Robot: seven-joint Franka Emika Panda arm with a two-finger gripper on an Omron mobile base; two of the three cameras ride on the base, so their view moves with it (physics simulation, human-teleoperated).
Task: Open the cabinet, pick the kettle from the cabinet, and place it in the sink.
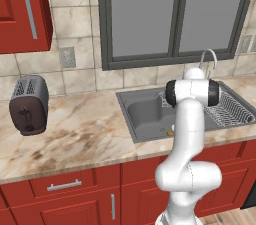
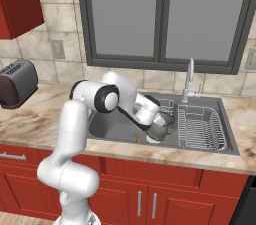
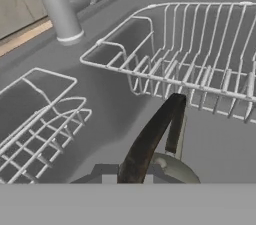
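Marble-look counter [image 1: 85,134] is run along under a big grey window [image 1: 175,14], with beige tile behind it and red low cabinets [image 1: 65,194] below. Off at the counter's left end a grey-brown toaster [image 1: 29,105] is parked, well apart from everything else. Up in the top left corner the red wall cabinet [image 1: 22,9] is seen with its long silver bar handle.

The middle of the sink [image 2: 112,130] is blocked in the left base view by the arm's own elbow, so the right base view is the better one. There the arm is reached down into the basin, and the gripper [image 2: 159,128] is clamped shut on the dark arched handle of the kettle [image 2: 159,131]. In the hand view that handle is seen rising right between the fingertips, with the grey-green dome just below.

The kettle is placed low inside the basin, just beside the wire dish rack [image 2: 201,128] and in front of the chrome faucet [image 2: 189,80]. Whether its base is actually touching the sink floor can't quite be told. A small orange bit [image 2: 138,139] is also lying on the basin floor near the kettle.
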